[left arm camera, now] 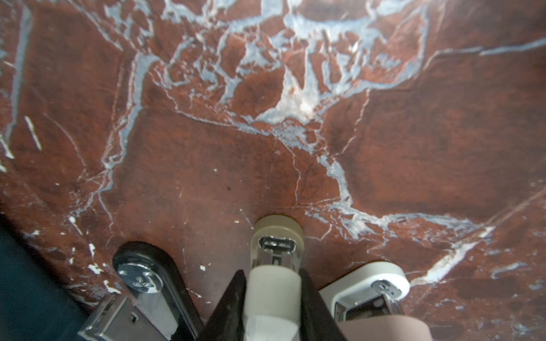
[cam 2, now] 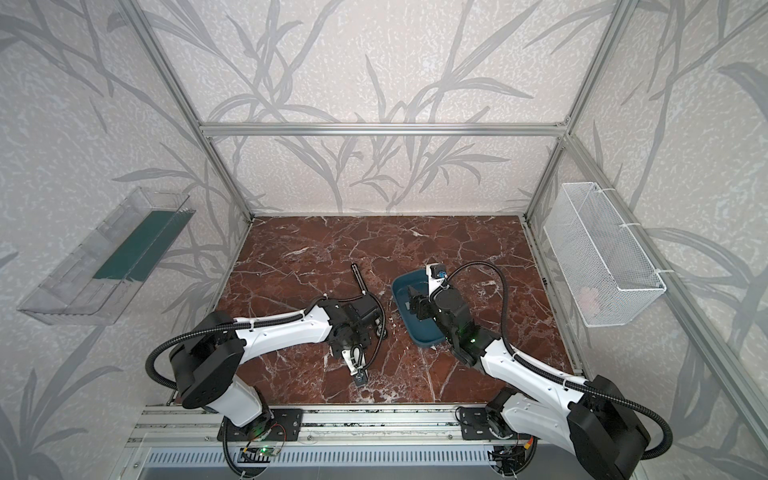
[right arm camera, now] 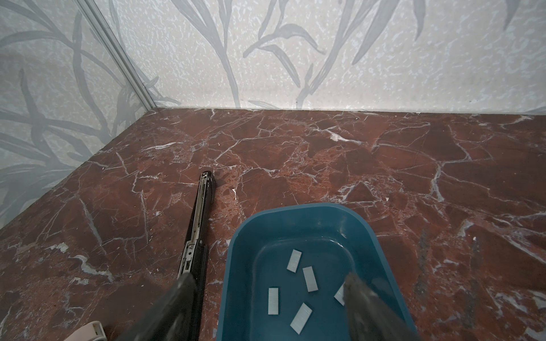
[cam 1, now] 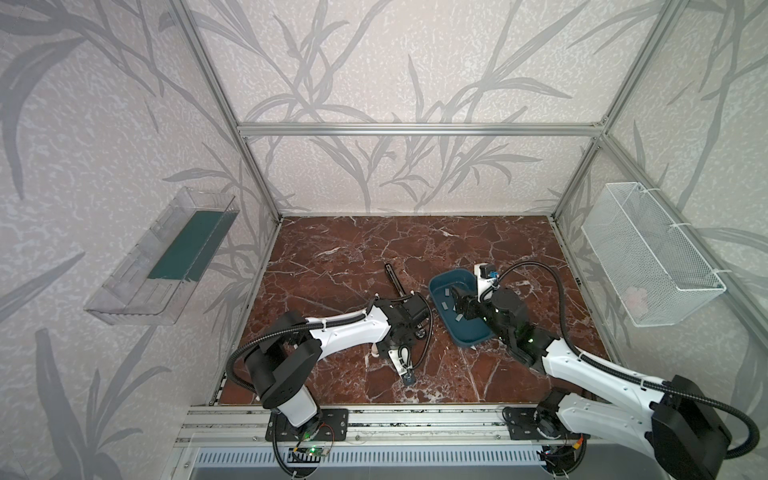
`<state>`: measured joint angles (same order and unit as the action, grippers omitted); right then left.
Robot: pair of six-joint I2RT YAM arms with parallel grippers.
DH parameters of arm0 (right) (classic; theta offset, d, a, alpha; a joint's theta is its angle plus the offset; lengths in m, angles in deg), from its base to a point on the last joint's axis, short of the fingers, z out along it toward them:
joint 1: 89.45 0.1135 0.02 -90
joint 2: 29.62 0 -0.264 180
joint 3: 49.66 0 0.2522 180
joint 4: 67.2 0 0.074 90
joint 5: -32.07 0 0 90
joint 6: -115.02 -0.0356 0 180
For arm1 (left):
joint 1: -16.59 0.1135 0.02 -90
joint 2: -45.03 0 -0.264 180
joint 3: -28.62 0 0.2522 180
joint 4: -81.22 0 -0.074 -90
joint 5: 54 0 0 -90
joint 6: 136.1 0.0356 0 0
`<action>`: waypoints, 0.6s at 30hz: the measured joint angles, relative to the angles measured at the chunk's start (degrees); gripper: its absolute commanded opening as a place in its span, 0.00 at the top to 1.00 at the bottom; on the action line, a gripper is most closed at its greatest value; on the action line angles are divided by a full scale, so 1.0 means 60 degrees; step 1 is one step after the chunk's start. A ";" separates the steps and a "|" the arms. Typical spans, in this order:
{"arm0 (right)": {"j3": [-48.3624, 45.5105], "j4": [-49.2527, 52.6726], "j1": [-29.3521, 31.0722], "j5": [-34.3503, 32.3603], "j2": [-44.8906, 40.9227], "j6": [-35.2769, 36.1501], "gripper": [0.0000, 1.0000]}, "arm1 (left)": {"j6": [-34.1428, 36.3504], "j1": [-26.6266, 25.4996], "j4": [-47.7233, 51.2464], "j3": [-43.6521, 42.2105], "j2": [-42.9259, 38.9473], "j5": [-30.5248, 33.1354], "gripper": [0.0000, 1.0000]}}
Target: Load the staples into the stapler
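Closest to lens, left wrist view: left gripper (left arm camera: 273,279) pinched tight on pale capped piece (left arm camera: 277,236) w/ metal slot. Grip hidden under wrist in both top views; can't tell if piece belongs to stapler. Next right, black stapler (right arm camera: 201,212) flat on marble table (right arm camera: 384,165), metal rail showing, angled toward back-left, just beside teal tray (right arm camera: 298,207). Inside tray, staples (right arm camera: 310,279): five grey strips lying loose, countable only in right wrist view. Right gripper (right arm camera: 268,277) spread wide over tray, nothing held, strips below and btwn its fingers, one strip partly behind a finger. Far back of table bare up to walls; open marble right of tray too.
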<state>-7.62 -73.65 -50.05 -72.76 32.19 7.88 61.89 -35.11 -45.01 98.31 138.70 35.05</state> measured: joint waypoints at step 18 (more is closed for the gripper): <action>0.0004 0.0197 0.0000 -0.0331 -0.0270 -0.0226 0.22 | -0.0976 0.0087 0.0051 0.0834 -0.0033 -0.0608 1.00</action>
<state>-7.60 -72.46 -50.05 -74.75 30.57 6.52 56.03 -34.59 -44.70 103.31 138.50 31.40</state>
